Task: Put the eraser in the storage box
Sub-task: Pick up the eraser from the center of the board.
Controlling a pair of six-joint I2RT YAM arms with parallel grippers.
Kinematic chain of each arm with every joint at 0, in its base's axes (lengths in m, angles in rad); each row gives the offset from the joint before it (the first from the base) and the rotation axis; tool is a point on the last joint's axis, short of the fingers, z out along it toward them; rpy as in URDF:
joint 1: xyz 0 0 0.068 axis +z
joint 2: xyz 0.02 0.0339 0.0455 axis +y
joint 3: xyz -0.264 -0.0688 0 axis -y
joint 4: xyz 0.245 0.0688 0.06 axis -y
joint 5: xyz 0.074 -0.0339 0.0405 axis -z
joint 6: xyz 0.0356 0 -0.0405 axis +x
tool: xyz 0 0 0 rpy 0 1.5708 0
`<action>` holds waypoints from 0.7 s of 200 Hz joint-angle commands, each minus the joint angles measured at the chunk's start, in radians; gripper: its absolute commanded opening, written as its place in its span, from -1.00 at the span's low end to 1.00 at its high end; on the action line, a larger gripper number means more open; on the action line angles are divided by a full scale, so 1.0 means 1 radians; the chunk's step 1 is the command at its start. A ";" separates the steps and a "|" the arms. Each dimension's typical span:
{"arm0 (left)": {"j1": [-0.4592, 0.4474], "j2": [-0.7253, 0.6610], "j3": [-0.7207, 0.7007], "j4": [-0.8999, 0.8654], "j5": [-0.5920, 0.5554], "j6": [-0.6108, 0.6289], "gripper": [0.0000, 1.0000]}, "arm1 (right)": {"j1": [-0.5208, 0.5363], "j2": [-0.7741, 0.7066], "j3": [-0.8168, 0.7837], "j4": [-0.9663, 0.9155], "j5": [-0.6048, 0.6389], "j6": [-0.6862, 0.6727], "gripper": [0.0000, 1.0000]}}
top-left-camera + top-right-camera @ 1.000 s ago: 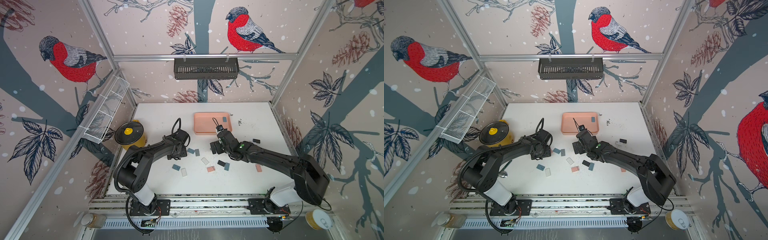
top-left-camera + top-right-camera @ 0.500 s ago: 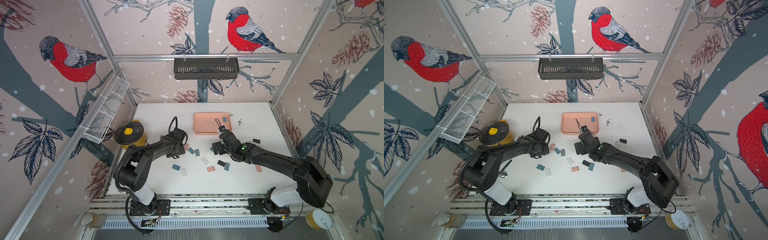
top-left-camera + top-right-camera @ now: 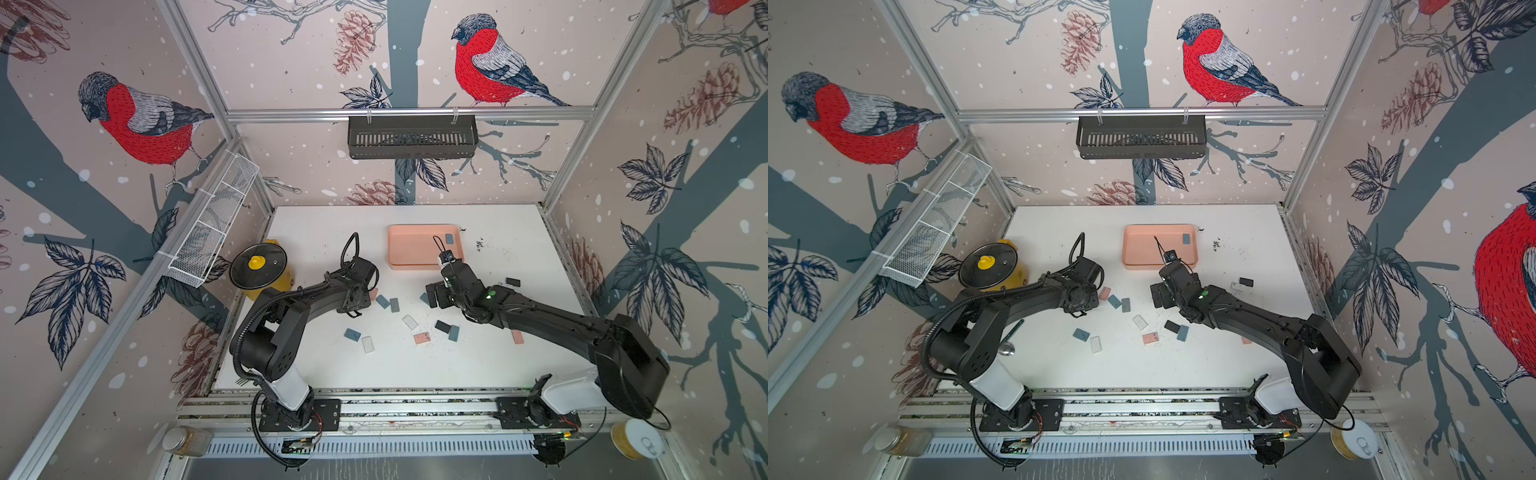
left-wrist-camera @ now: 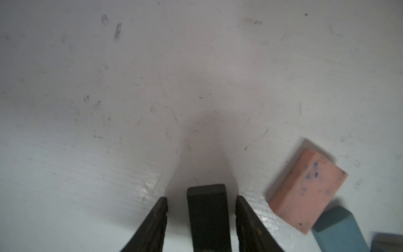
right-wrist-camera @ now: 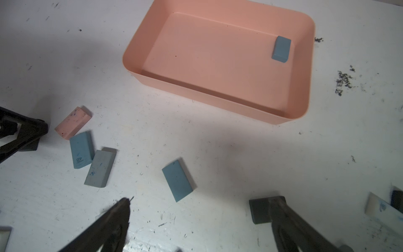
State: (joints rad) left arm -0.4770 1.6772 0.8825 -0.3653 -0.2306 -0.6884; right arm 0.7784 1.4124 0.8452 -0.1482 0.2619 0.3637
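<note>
Across the white table (image 3: pixel 498 365) (read it as a dial, twelve at the back wall) erasers lie scattered about the middle. The storage box (image 3: pixel 409 249) sits at twelve, with one blue eraser (image 3: pixel 449 238) in its two-o'clock corner.

At nine, the left gripper (image 4: pixel 201 203) points down at the board, its jaws straddling a black eraser (image 4: pixel 207 218). A sliver of table shows on each side, so they are around it but not yet pinching.

To do this well, I'd say squeeze squarely across the narrow width, low on the block, and lift only once both pads bear. A pink eraser (image 4: pixel 305 192) lies just beside the gripper at three o'clock, and a skewed squeeze could nudge it or spin the black one out. A straight rise and a carry toward one or two o'clock should then clear the low rim.

The left arm stands with its elbow high near seven, forearm reaching inward and wrist bent steeply down. The right arm lies long and low from five. The right gripper (image 5: pixel 202 200) hangs near the box's six-o'clock edge, jaws spread wide and holding nothing.
</note>
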 commanded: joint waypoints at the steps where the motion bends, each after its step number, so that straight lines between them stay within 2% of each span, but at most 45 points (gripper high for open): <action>1: -0.002 0.021 -0.002 -0.049 0.039 -0.001 -0.13 | -0.006 -0.018 -0.011 0.020 0.017 0.011 0.98; 14: -0.001 0.022 -0.002 -0.049 0.043 0.004 -0.22 | -0.014 -0.029 -0.018 0.018 0.017 0.015 0.98; 45: -0.007 0.007 -0.024 -0.054 0.049 0.008 -0.29 | -0.034 -0.051 -0.029 0.020 0.011 0.015 0.98; 110: -0.034 -0.040 -0.057 -0.083 0.050 -0.008 -0.18 | -0.047 -0.052 -0.026 0.025 0.003 0.015 0.98; 140: -0.036 -0.032 -0.060 -0.074 0.039 -0.009 -0.23 | -0.047 -0.058 -0.028 0.025 0.000 0.020 0.98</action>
State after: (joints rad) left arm -0.5102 1.6341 0.8307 -0.3538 -0.2379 -0.6807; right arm 0.7319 1.3655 0.8162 -0.1474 0.2607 0.3672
